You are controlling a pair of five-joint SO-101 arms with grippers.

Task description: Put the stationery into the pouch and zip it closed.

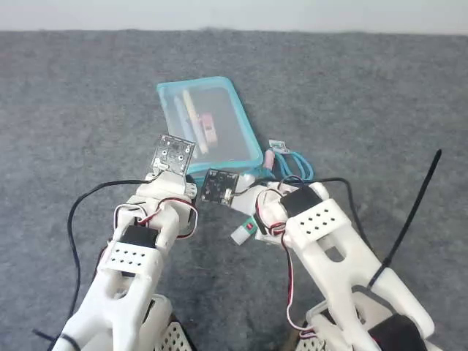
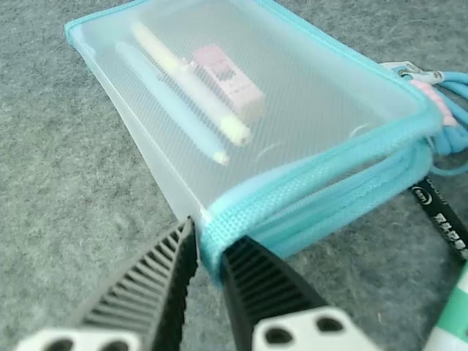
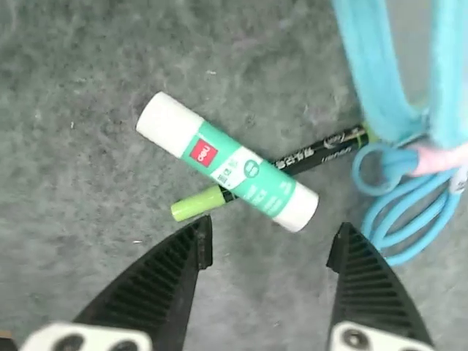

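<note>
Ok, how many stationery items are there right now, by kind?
Pens: 3, yellow pen and blue pen in the pouch, black pen outside
Glue stick: 1
Pink block, likely an eraser: 1
Total: 5

Left claw (image 2: pixel 208 238) pinches the pouch (image 2: pixel 292 95) corner, right claw (image 3: pixel 272 227) gapes wide, both arms stretched forward.

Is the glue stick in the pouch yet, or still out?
Out. The glue stick lies on its side on the mat, across a black pen, outside the pouch, in front of the open right end effector.
</note>
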